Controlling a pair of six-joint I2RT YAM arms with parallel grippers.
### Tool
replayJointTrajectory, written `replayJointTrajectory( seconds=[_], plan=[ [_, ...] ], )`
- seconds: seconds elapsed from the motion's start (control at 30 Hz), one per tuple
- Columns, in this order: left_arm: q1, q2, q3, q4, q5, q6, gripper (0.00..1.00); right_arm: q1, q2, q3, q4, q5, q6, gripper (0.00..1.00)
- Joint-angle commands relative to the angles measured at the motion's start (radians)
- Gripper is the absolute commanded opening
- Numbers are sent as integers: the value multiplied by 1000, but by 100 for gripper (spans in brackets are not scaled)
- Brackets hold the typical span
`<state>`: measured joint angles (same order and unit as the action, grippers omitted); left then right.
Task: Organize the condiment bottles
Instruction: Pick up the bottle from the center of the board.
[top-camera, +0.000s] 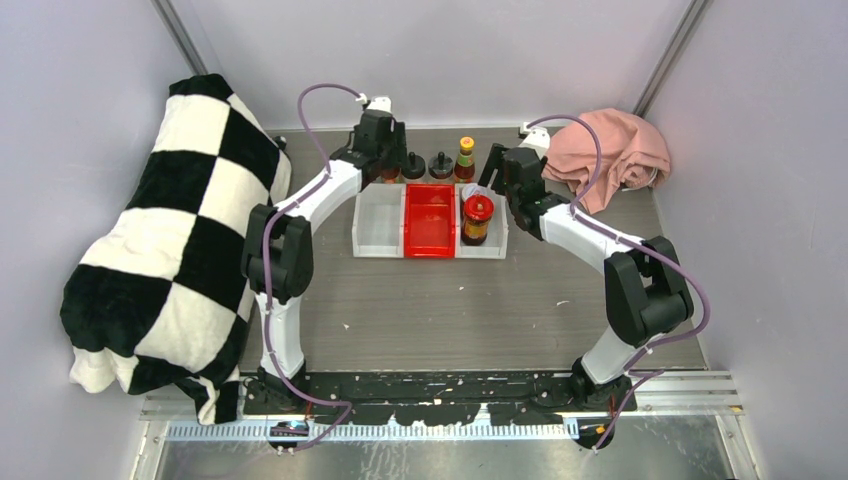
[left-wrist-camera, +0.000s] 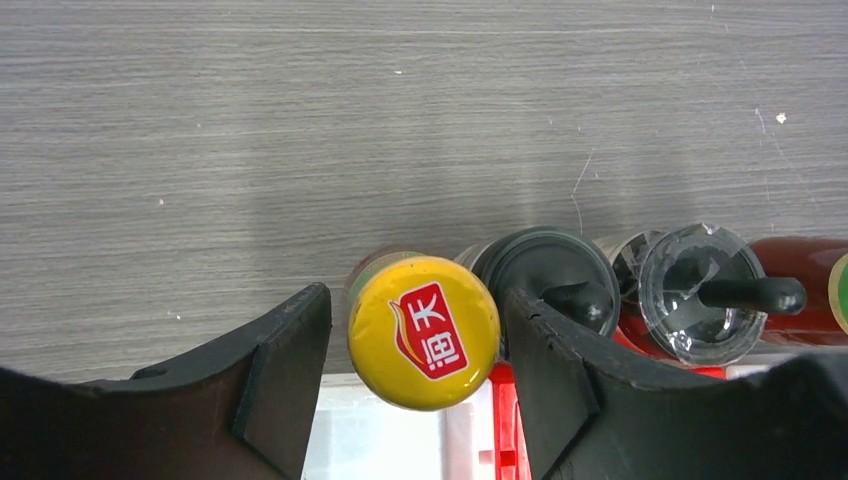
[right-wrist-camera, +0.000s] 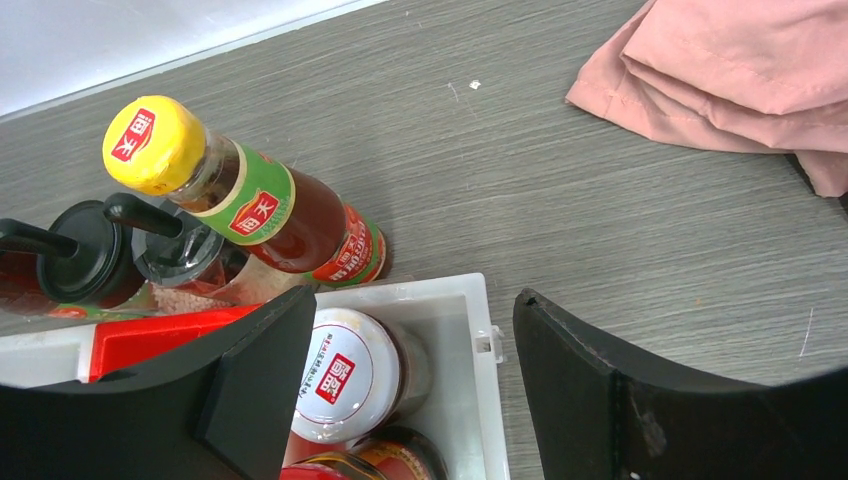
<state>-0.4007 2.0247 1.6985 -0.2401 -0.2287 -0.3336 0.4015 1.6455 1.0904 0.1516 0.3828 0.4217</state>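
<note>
Looking through the left wrist camera, you are seeing the left tool (left-wrist-camera: 415, 295) standing open around a yellow-capped bottle (left-wrist-camera: 423, 332). 1 finger (left-wrist-camera: 275, 385) is sitting on each side of the cap, and a thin gap is showing on both sides, so the tool is not gripping anything. This bottle is standing upright on the table (left-wrist-camera: 300, 120) at the left end of a row of 4, just behind the bins. To its right, a black-lidded shaker (left-wrist-camera: 548, 280) and a second shaker (left-wrist-camera: 700, 295) are standing close together. The second yellow-capped bottle (top-camera: 466, 157) is closing the row at the right end.

In the top view, 3 bins are lying side by side in front of that row: a left white bin (top-camera: 378, 225), a red bin (top-camera: 430, 225) and a right white bin (top-camera: 484, 251). The red-lidded jar (top-camera: 477, 215) is standing in the right white bin.

The right tool (top-camera: 503, 168) is hovering over the far end of that bin. In its wrist view, you are seeing its jaws spread wide and holding nothing. A white-topped jar (right-wrist-camera: 345, 375) is sitting in the bin below them.

A pink cloth (top-camera: 610, 150) is lying on the table at the far right. A chequered blanket (top-camera: 170, 240) is lying along the left side.
</note>
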Motion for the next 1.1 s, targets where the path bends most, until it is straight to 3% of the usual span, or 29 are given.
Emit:
replayJointTrajectory(
  seconds=[0.0,0.67,1.07],
  plan=[
    [8,-78,-18,118,-33,21,65,-5,7,47,40,-1,2,78],
    [7,-115,-59,211,-44,53,65,-6,14,75,29,-5,-11,78],
    [7,-130,-79,226,-47,50,40,-4,10,70,28,-6,-10,78]
  ],
)
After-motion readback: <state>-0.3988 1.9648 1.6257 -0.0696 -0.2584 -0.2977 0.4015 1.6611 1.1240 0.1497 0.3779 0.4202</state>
